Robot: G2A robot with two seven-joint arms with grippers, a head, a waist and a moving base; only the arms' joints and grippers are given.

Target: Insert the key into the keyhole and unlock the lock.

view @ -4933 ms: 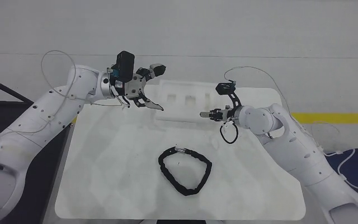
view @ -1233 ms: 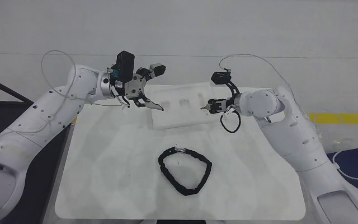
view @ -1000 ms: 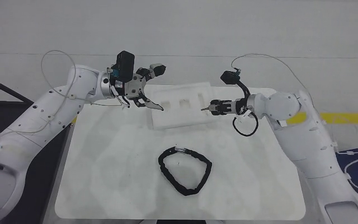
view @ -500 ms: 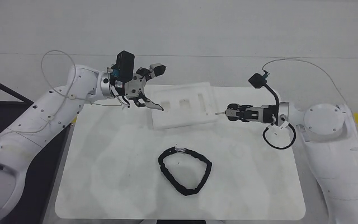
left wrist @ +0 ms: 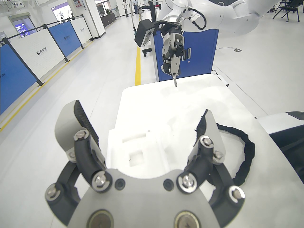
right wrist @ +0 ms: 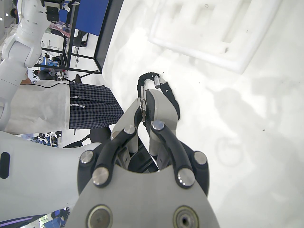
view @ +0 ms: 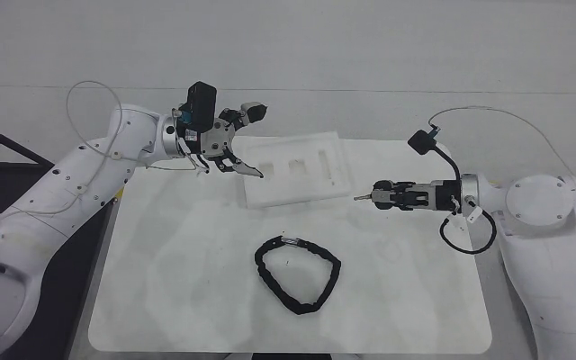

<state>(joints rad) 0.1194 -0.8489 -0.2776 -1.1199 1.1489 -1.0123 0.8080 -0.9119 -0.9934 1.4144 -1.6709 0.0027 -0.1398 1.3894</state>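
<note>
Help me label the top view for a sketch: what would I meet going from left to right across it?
The left gripper, open → chain lock → key → right gripper, shut on the key. The foam tray overlaps the lock's span, so it is left out.

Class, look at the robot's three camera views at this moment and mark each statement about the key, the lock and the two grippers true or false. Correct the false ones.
1. The right gripper has its fingers shut on the key. True.
2. The key sits in the keyhole of the chain lock. False: the key is held in the air, well apart from the lock.
3. The left gripper has its fingers open and holds nothing. True.
4. The chain lock lies inside the foam tray. False: it lies as a closed loop on the table, nearer the robot than the tray.
</note>
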